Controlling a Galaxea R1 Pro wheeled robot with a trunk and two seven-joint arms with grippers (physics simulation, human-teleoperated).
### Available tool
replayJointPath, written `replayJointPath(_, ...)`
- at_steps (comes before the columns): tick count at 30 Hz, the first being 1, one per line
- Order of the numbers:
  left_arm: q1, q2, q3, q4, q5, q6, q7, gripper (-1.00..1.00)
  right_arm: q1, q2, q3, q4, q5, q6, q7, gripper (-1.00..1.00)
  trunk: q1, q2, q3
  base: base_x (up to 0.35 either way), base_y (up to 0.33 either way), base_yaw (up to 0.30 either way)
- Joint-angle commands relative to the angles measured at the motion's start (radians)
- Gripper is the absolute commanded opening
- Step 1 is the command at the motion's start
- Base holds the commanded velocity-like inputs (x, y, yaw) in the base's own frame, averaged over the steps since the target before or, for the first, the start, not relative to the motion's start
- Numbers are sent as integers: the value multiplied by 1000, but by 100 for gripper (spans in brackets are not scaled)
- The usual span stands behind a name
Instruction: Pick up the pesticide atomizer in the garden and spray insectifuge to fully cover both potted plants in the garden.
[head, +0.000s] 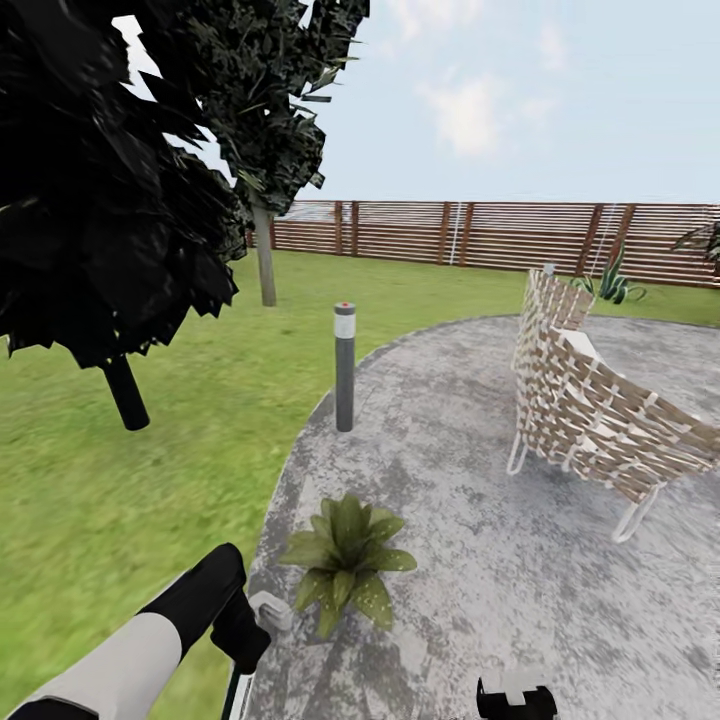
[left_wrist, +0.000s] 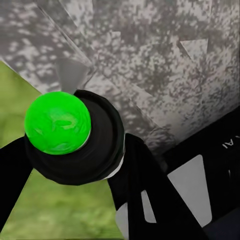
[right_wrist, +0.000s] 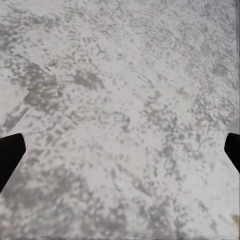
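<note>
Left wrist view: black atomizer (left_wrist: 95, 150) with glossy green ball top (clamped?—can't tell); right gripper (right_wrist: 120, 150) spread wide over speckled paving (right_wrist: 125, 75).

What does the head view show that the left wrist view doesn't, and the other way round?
Head view: a potted plant at the paving's edge, a bollard light, a woven chair, the slatted fence, trees and sky, plus the left arm reaching towards the plant.
Left wrist view: a dark green-topped bottle, probably the atomizer, close up between black fingers that touch it on both sides.
Both: the grey paved patch meeting the lawn.
</note>
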Motion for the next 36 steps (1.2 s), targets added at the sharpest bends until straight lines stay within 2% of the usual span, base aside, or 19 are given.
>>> replayJointPath(1, 1, 1, -4, -2, -8, 1, -10, -100, -1, 0, 6, 2, 7, 1, -10, 100, 0, 0, -1, -108, 284, -288)
replayJointPath(6, 1, -1, -4, -3, -8, 1, -11, -100, -1, 0, 6, 2, 8, 1, -10, 100, 0, 0, -1, -163, 199, -291)
replayJointPath(17, -1, 2, -2, -4, -8, -1, -12, -100, -1, 0, 6, 1, 7, 1, -10, 100, 0, 0, -1, -23, 23, -277)
replayJointPath(24, -6, 3, -2, -4, -8, 1, -13, -100, -1, 0, 7, 2, 8, 0, -10, 100, 0, 0, -1, -94, 257, -51)
replayJointPath(36, -9, 3, 0, -7, -8, 0, -13, -100, -1, 0, 6, 1, 7, 1, -10, 100, 0, 0, -1, 147, 281, -276)
